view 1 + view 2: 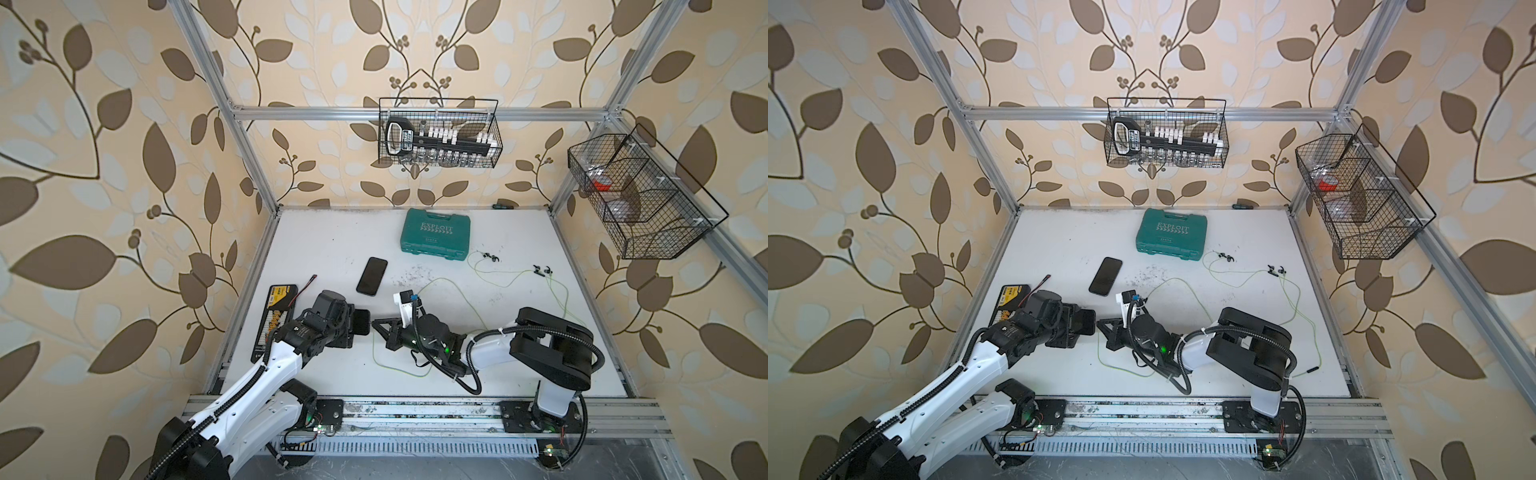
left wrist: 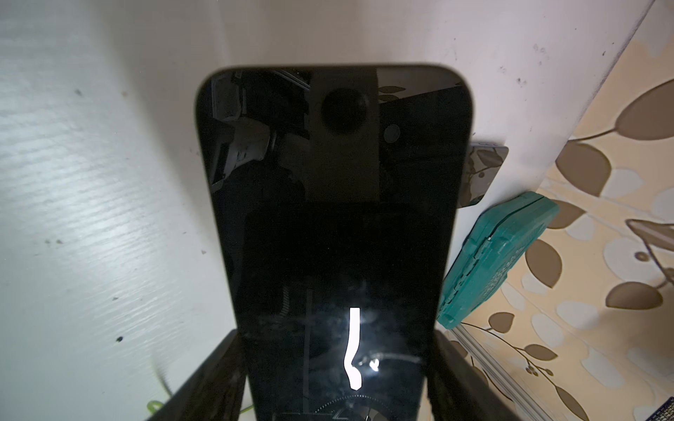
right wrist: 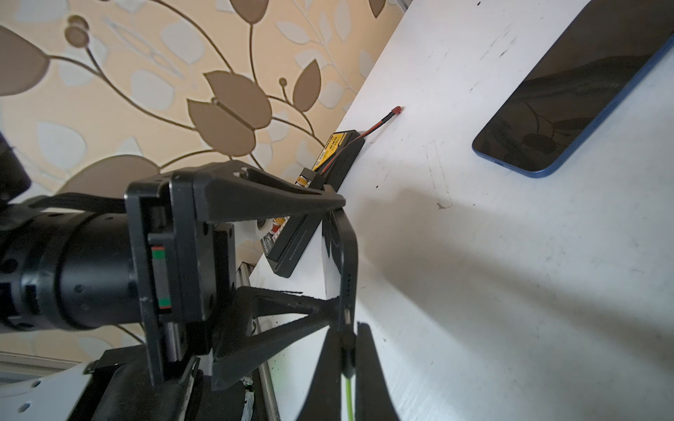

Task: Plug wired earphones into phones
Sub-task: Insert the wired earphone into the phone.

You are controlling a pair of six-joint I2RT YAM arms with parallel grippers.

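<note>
From where I stand, the left end effector (image 1: 354, 325) has its fingers set wide, clamped on the long sides of a black phone (image 2: 328, 218), which it holds up off the white surface (image 1: 332, 241) with the short edge turned toward the other arm. The right end effector (image 3: 346, 339) is pinched tight on a small black plug (image 3: 347, 342), and a yellow-green cable (image 3: 348, 397) trails out behind its fingers. The plug's tip sits right at the port in the phone's edge. I cannot tell whether it is pushed home.

The cable loops across the surface to the far right, where two pairs of black earbuds (image 1: 541, 271) lie near each other, just past the corner of a teal toolbox (image 1: 436, 236).

A second phone (image 1: 372, 276) lies flat, screen up, beyond the two end effectors and apart from them. A black-and-yellow charging board (image 1: 274, 320) lies along the left edge of the surface, partly under the left arm.
</note>
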